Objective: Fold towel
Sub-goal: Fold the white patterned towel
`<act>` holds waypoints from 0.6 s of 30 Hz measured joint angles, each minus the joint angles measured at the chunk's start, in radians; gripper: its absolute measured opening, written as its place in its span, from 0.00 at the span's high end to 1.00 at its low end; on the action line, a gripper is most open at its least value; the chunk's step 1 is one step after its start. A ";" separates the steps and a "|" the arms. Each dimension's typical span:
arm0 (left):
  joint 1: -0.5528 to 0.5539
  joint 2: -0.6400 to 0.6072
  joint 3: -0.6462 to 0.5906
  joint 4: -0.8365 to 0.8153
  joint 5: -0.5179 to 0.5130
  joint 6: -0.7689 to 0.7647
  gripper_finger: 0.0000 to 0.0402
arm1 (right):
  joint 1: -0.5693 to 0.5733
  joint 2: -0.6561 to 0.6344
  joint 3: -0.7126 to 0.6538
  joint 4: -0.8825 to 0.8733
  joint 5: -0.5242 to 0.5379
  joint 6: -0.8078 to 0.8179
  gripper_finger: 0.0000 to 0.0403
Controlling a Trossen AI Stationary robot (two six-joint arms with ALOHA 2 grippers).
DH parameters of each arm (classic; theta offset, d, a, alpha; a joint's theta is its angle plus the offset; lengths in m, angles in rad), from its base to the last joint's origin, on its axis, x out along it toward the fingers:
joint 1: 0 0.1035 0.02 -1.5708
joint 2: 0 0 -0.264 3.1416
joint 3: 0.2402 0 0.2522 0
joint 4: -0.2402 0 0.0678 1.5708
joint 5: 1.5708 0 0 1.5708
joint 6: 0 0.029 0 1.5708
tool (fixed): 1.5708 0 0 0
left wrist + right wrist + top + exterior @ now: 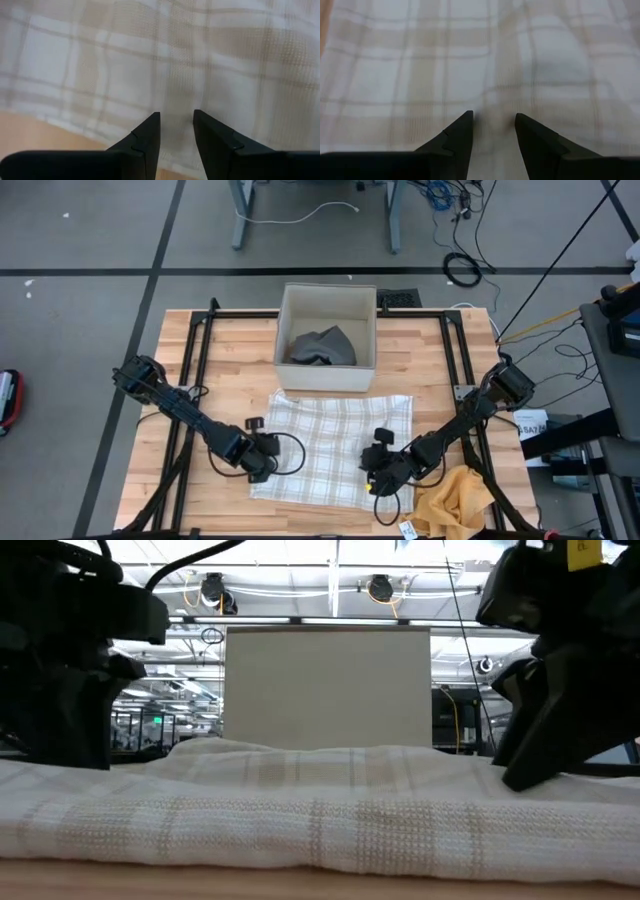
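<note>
A: Starting at the left, what of the worktop (160, 430)?
B: Bare wood on the left side, open right up to the black rail.

A: And the left gripper (262, 463)?
B: Sits low at the left edge of the towel (335, 440), near its front corner. Has none of the checked cloth between its fingers (145, 145), which stand part open. Shows a strip of bare wood just beyond that edge in the wrist view.

A: Where does the towel lie?
B: Spread mostly flat in the middle of the worktop, between the two arms. Reaches with its far edge to the foot of the white box (328, 288). Touching there or not, cannot tell. Looks thick and doubled along the near edge in the low view (320, 830), with a low hump behind.

A: In the box?
B: Holds a crumpled grey cloth (322, 347).

A: The right gripper (378, 470)?
B: Rests on the towel's front right part, a little inside the right edge. Holds none of the cloth either, fingers (455, 140) part open.

A: Room on the right?
B: Tight. Has a yellow cloth (455, 500) bunched just beside the towel's front right corner, under the right arm.
</note>
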 joint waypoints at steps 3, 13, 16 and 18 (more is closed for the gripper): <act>-0.007 0.000 0.034 -0.066 -0.019 -0.014 0.69 | 0.000 0.000 0.000 -0.032 -0.009 0.022 0.65; -0.035 0.000 0.098 0.160 -0.199 0.169 0.69 | 0.000 -0.009 0.000 0.042 -0.009 -0.028 0.65; -0.030 0.000 0.098 0.326 -0.202 0.287 0.69 | 0.000 -0.028 0.000 0.112 -0.008 -0.093 0.65; -0.026 0.001 0.098 0.423 -0.203 0.362 0.69 | 0.000 -0.045 0.000 0.139 -0.008 -0.125 0.65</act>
